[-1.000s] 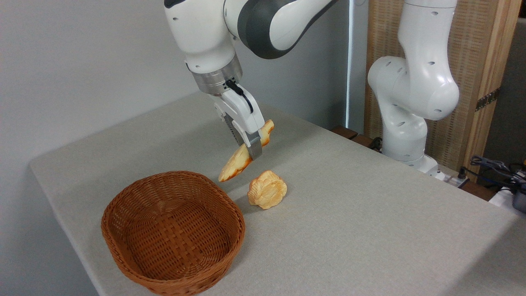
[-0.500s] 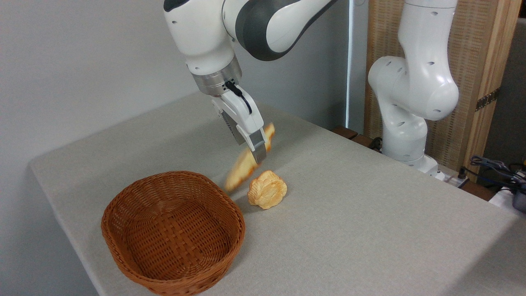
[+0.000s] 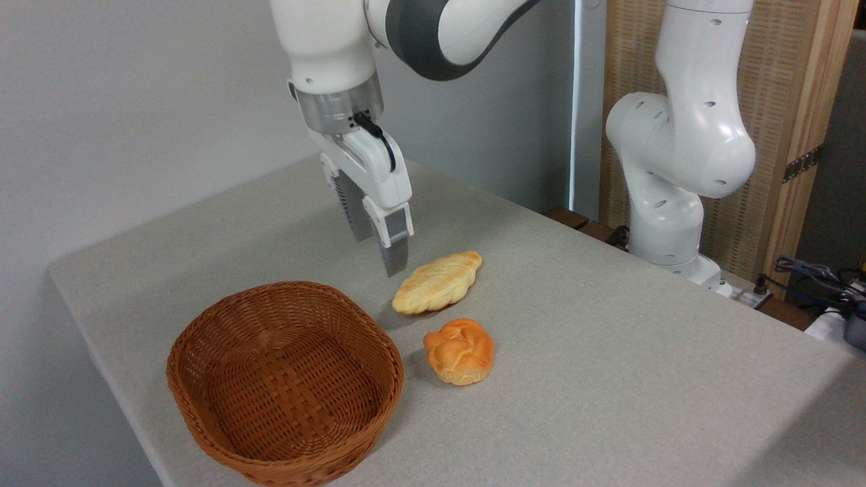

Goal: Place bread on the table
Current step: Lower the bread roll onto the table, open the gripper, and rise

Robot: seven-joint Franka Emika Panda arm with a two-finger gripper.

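Sitting nearest the camera, one brown wicker basket (image 3: 285, 384) rests on the grey-beige table (image 3: 609, 379), oval and woven, with nothing visible inside it. Just to its right lies one round orange knotted bun (image 3: 460, 351), close to the basket's rim but apart from it. Behind the bun, and not touching it, lies one pale golden braided bread (image 3: 437, 282), flat on the cloth, its long axis slanting from lower left to upper right, its tapered ends pointing toward the basket on one side and the far edge of the table on the other.

Above and slightly to the left of the loaf hangs the gripper (image 3: 387, 251) of the white arm, raised clear of the table and holding nothing. Its fingers (image 3: 396, 253) point downward with a slight tilt toward the right; the two fingers stand apart, with a wide gap between them. A black cable runs down the front of the white gripper body from a silver wrist ring. From there the arm rises out of the top of the picture, bends through a dark grey joint, and comes down again at the far right to its base (image 3: 676, 264) beside the table's far edge. A wooden panel (image 3: 785, 101) stands behind the base.
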